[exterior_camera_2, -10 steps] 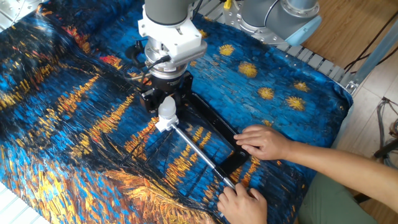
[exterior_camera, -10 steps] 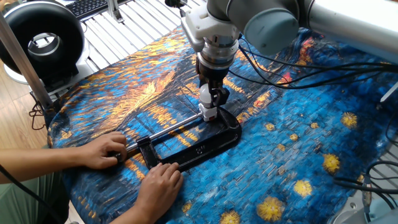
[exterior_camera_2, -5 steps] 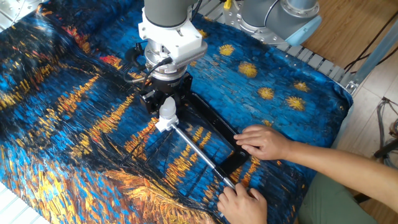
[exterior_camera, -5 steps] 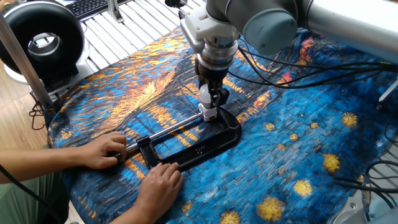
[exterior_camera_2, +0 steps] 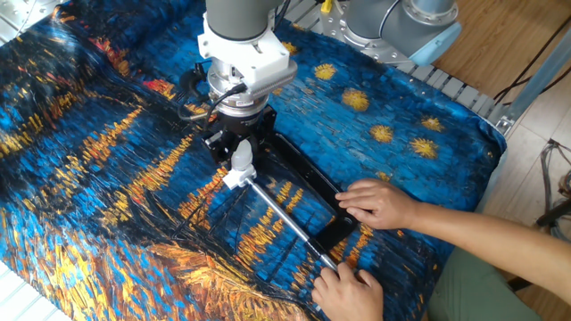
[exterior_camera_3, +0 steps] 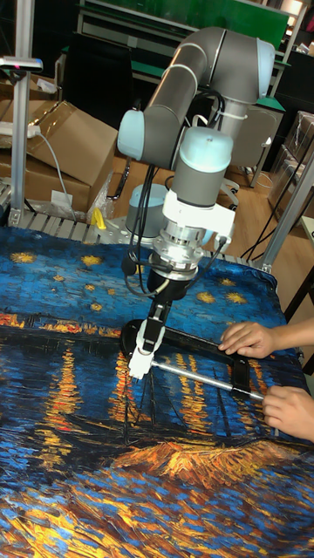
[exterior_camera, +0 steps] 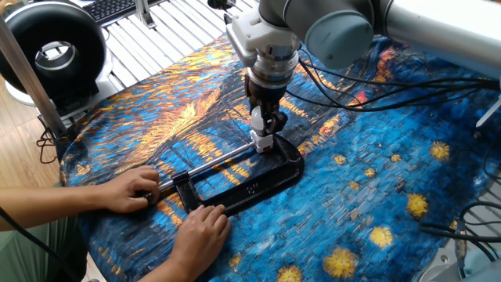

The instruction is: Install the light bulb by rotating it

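Note:
The light bulb [exterior_camera: 257, 119] [exterior_camera_2: 241, 158] [exterior_camera_3: 147, 335] stands upright on a white socket block [exterior_camera: 264, 142] [exterior_camera_2: 234, 179] [exterior_camera_3: 138, 363]. The block is held in a black clamp [exterior_camera: 270, 178] [exterior_camera_2: 299, 169]. My gripper [exterior_camera: 264, 121] [exterior_camera_2: 239, 153] [exterior_camera_3: 153, 327] comes straight down from above. Its black fingers are shut on the light bulb from both sides. The bulb's dome shows white between them; its neck is partly hidden by the fingers.
A person's hands [exterior_camera: 129, 190] [exterior_camera: 200, 231] [exterior_camera_2: 379, 203] [exterior_camera_3: 247, 338] hold the clamp's bar and frame at the table's near side. The table has a blue and orange painted cloth [exterior_camera: 376, 196]. Black cables [exterior_camera: 344, 90] trail from the arm. A round black fan [exterior_camera: 55, 47] stands off the table's corner.
The wrist has turned a little around the bulb, and the cable loop beside it has shifted. The bulb, socket, clamp and hands stay where they were.

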Tool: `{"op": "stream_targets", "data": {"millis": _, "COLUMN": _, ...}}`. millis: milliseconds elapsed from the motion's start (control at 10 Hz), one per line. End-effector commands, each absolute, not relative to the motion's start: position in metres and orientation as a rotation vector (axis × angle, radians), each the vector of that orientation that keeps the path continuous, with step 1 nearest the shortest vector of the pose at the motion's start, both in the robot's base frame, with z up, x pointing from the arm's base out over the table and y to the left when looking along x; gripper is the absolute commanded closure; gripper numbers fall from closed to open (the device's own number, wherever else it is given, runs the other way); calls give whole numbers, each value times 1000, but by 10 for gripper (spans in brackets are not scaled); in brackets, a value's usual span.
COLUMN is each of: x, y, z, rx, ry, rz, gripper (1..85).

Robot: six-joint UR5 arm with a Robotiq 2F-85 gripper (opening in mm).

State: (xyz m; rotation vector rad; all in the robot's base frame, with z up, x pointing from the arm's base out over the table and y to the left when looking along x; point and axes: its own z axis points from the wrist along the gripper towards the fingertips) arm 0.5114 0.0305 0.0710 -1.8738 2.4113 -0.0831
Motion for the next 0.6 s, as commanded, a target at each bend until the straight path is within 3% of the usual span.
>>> {"op": "stream_targets", "data": {"millis": 0, "x": 515, "y": 32, "z": 71, "rx": -1851, "ry": 2413, "rz": -77, "gripper": 300}}
{"op": "stream_targets", "data": {"millis": 500, "x": 517, "y": 30, "z": 69, "rx": -1776, "ry": 2464, "rz": -88, "gripper": 357}}
